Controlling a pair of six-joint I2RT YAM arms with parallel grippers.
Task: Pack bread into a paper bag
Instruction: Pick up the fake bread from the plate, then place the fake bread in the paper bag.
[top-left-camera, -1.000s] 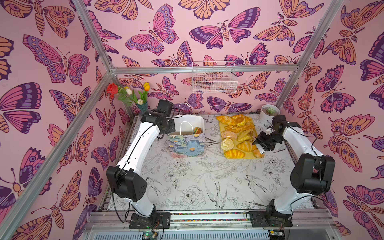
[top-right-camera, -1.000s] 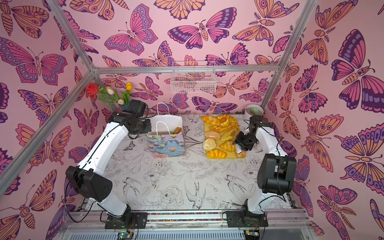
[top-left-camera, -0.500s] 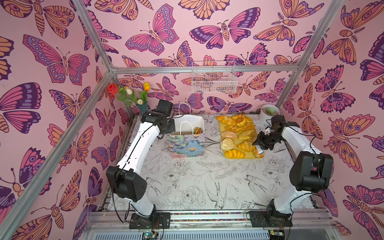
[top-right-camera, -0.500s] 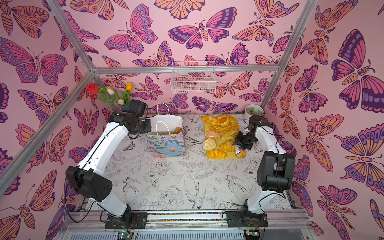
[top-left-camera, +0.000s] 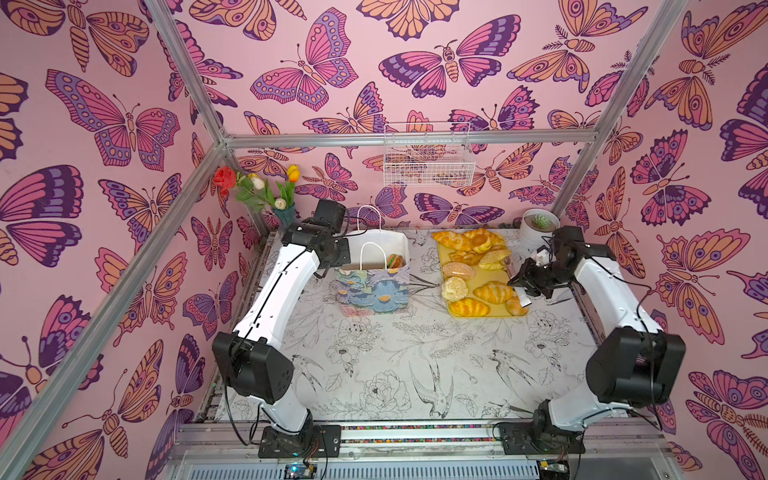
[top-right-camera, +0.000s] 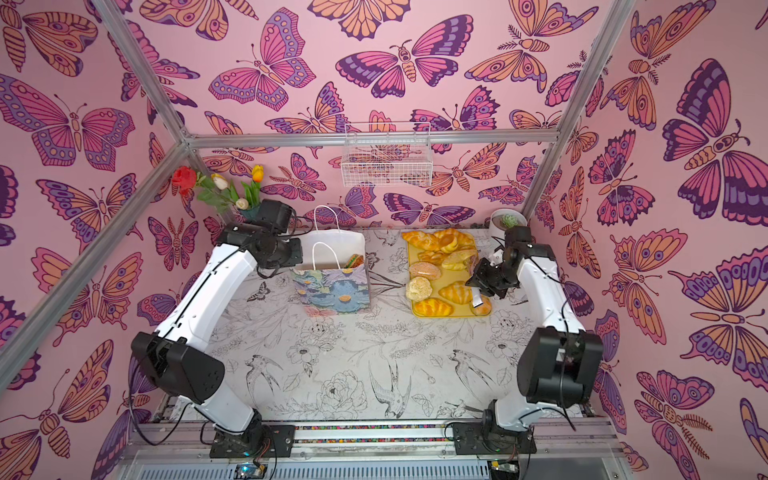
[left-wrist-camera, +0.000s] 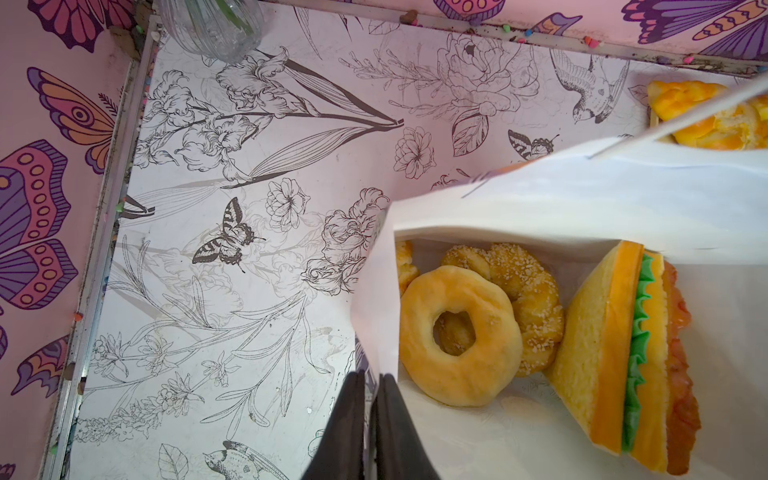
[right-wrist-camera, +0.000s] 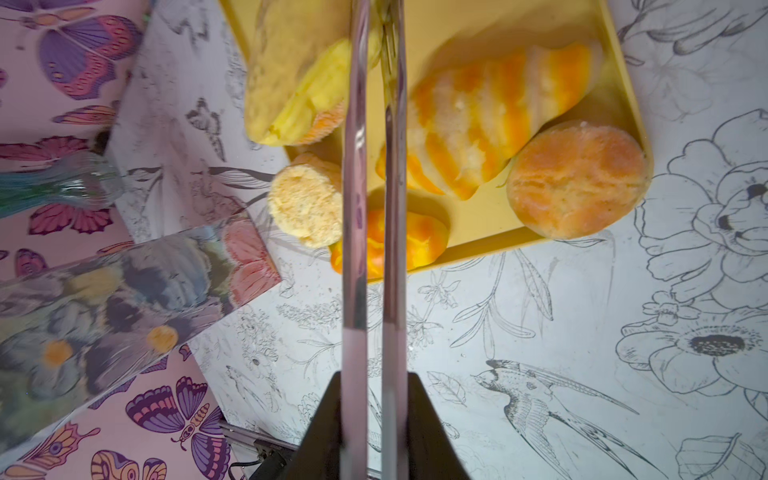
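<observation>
On the flower-printed table (top-left-camera: 415, 365), plenty of bare sheet in front, tight only by the back wall (top-left-camera: 498, 195). Holding the paper bag (top-left-camera: 374, 286) upright, left gripper (left-wrist-camera: 372, 415) pinched on its rim. Some bread (left-wrist-camera: 457, 332) already inside, most on the yellow tray (top-left-camera: 486, 314). Just narrowed the right gripper (right-wrist-camera: 376, 50) to a slit over the tray's right edge: likely closing on a piece, but cannot tell whether anything is caught.

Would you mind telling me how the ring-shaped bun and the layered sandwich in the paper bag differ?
The ring-shaped bun is round with a hole and evenly golden; the sandwich is a wedge with yellow, orange, green and reddish-brown layers. The bun leans on a seeded pastry, while the sandwich stands on edge. Both sit inside the paper bag.
</observation>
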